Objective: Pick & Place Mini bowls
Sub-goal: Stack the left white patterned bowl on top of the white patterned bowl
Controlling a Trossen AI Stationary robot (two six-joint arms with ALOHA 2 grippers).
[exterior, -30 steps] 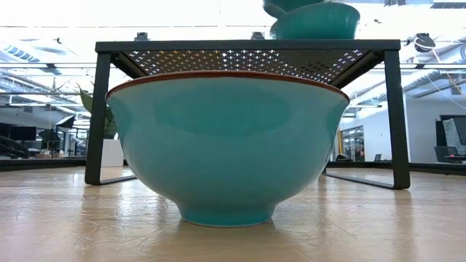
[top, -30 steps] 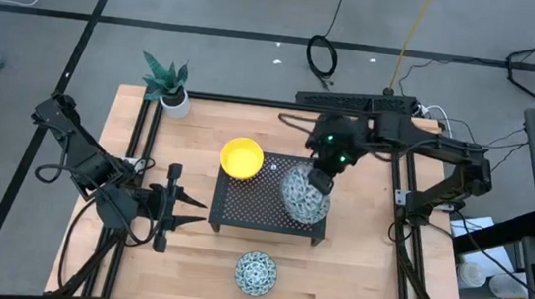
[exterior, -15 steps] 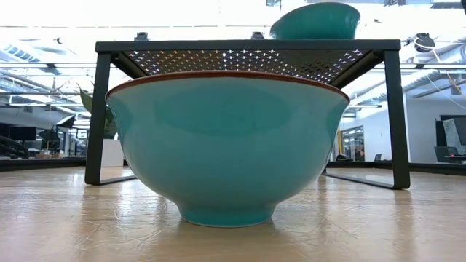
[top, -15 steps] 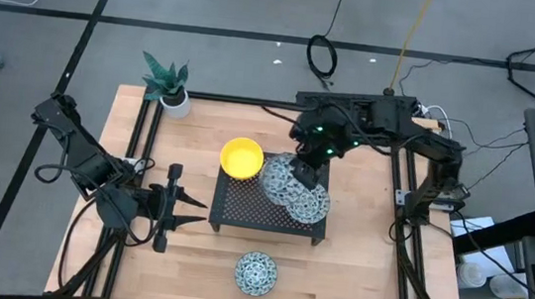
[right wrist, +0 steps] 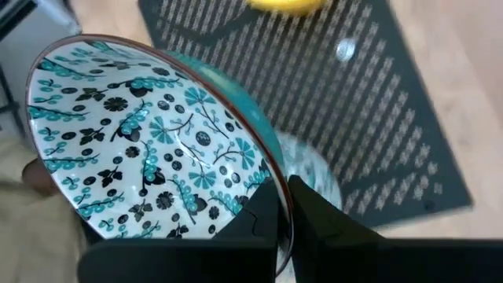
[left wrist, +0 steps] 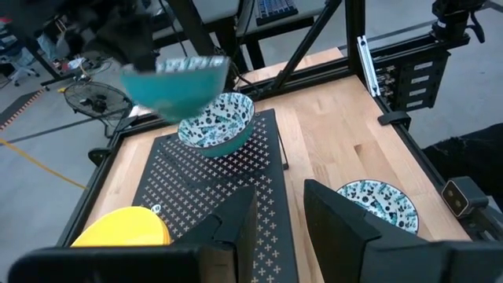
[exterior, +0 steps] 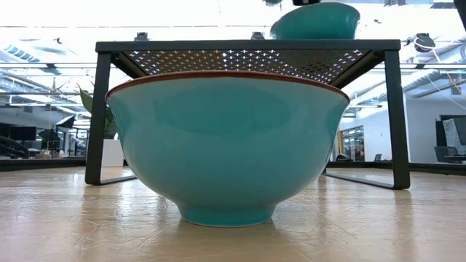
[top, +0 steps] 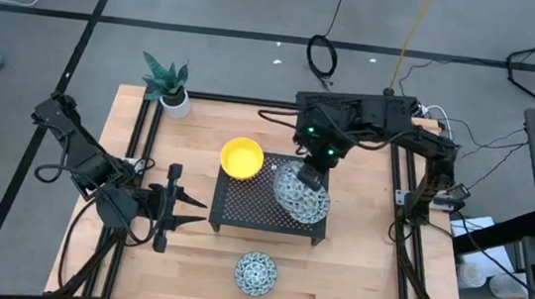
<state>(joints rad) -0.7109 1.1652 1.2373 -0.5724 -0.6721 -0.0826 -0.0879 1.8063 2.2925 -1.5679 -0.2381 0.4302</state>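
A black perforated rack (top: 242, 205) stands mid-table. On it sit a yellow mini bowl (top: 242, 157) and a patterned mini bowl (top: 311, 206). My right gripper (top: 309, 177) is shut on a second patterned bowl (top: 291, 183), which hangs over the one on the rack; the left wrist view shows its teal outside (left wrist: 177, 85) above that bowl (left wrist: 224, 126). A third patterned bowl (top: 255, 273) rests on its foot on the table near the front edge. My left gripper (top: 203, 212) waits open, left of the rack. My right gripper holds the patterned bowl by its rim (right wrist: 277, 182), one finger (right wrist: 263, 218) inside the bowl and the other finger (right wrist: 316, 214) outside against the teal wall. The bowl is lifted clear, roughly level, above the patterned bowl on the rack (right wrist: 314, 169).
A potted plant (top: 174, 95) stands at the table's far left corner. In the low view the front bowl (exterior: 227, 145) fills the foreground, with the rack (exterior: 247, 45) behind it. Bare wood lies right of the rack and on both sides of the front bowl.
My right gripper lifted the patterned bowl off the bowl on the rack's right part. It carried it toward the table's left over the rack, then came part of the way back to the right. The lower bowl stayed in place.
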